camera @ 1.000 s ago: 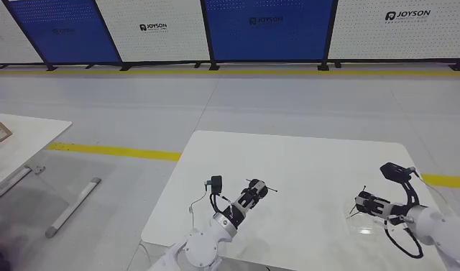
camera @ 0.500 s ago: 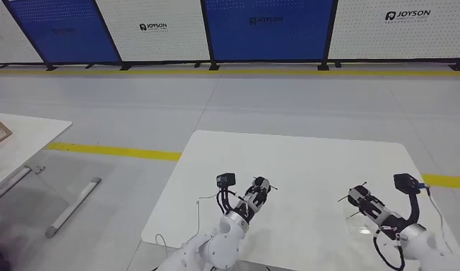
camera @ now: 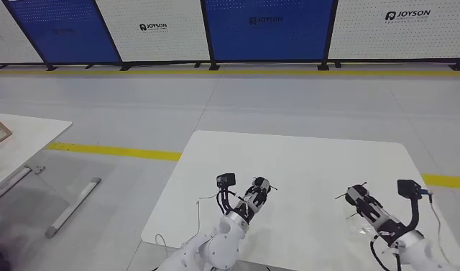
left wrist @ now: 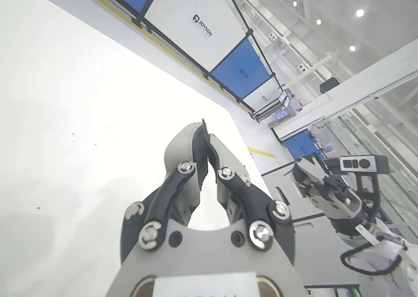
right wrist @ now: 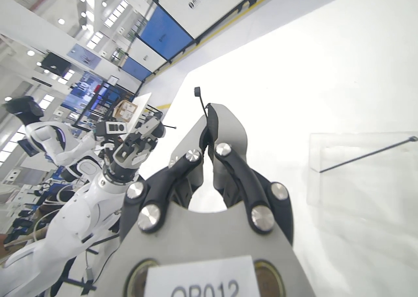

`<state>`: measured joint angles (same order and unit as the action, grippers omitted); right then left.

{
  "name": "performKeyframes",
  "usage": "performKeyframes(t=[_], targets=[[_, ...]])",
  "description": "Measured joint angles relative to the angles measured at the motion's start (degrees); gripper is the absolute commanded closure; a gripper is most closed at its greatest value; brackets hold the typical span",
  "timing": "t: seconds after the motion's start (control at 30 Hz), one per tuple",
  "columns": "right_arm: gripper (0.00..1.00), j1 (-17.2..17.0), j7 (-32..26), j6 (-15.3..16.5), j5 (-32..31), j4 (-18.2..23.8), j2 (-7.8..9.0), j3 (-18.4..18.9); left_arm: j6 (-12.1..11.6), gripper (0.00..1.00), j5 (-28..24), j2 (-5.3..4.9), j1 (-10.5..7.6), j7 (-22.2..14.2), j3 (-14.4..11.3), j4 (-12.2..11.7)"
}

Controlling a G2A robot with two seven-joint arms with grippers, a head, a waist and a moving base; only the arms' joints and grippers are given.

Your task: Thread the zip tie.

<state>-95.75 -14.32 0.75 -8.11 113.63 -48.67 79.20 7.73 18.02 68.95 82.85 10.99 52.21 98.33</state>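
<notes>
My right gripper (right wrist: 208, 108) is shut on a black zip tie (right wrist: 200, 99), whose square head sticks out past the fingertips. In the top view this gripper (camera: 351, 194) hovers over the table's right side, with the tie's ends poking out on both sides. My left gripper (left wrist: 206, 130) is shut, and the right wrist view shows a second thin black tie (right wrist: 169, 127) jutting from it (right wrist: 156, 126). The left gripper (camera: 261, 184) sits near the table's front centre, well apart from the right one.
A clear plastic tray (right wrist: 359, 180) lies on the white table (camera: 309, 156) beside the right gripper, with a spare zip tie (right wrist: 365, 154) in it. Bare tabletop stretches between and beyond the two arms. Blue and white panels stand far behind.
The right gripper has shifted a little toward the left arm and turned at the wrist. The left wrist rotated early on, then held still.
</notes>
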Motion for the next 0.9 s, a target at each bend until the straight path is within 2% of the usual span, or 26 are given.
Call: performKeyframes(t=[0.07,0.17,0.3,0.33,0.4,0.43,0.63,0.8,0.9], targets=[[1.00,-1.93,4.06,1.72,-0.98,0.82,-0.42,-1.16,0.00,1.00,0.00,0.00,0.00,0.00,0.00,0.00],[1.00,-3.25,9.05,1.91,-3.45,2.03,-1.12,-3.88,0.00,1.00,0.00,0.00,0.00,0.00,0.00,0.00],[1.00,-2.82,15.63,-0.83,-6.91,2.30,-2.37,-8.51,0.00,1.00,0.00,0.00,0.00,0.00,0.00,0.00],[1.00,-2.12,16.84,-2.88,-8.32,1.70,-2.78,-10.10,0.00,1.00,0.00,0.00,0.00,0.00,0.00,0.00],[1.00,-0.83,17.37,-5.66,-9.26,1.32,-3.24,-11.82,0.00,1.00,0.00,0.00,0.00,0.00,0.00,0.00],[1.00,-0.60,17.35,-6.05,-9.23,1.29,-3.29,-12.03,0.00,1.00,0.00,0.00,0.00,0.00,0.00,0.00],[1.00,-0.69,17.26,-5.81,-9.08,1.33,-3.26,-11.88,0.11,1.00,-0.38,0.06,0.00,0.06,0.09,0.09],[1.00,-0.69,17.27,-5.81,-9.09,1.32,-3.26,-11.89,4.00,1.00,-5.97,1.18,-0.77,2.50,-0.05,1.03],[1.00,-0.69,17.27,-5.82,-9.09,1.32,-3.26,-11.89,4.89,1.00,-5.44,1.65,-1.68,3.41,-1.07,0.43]])
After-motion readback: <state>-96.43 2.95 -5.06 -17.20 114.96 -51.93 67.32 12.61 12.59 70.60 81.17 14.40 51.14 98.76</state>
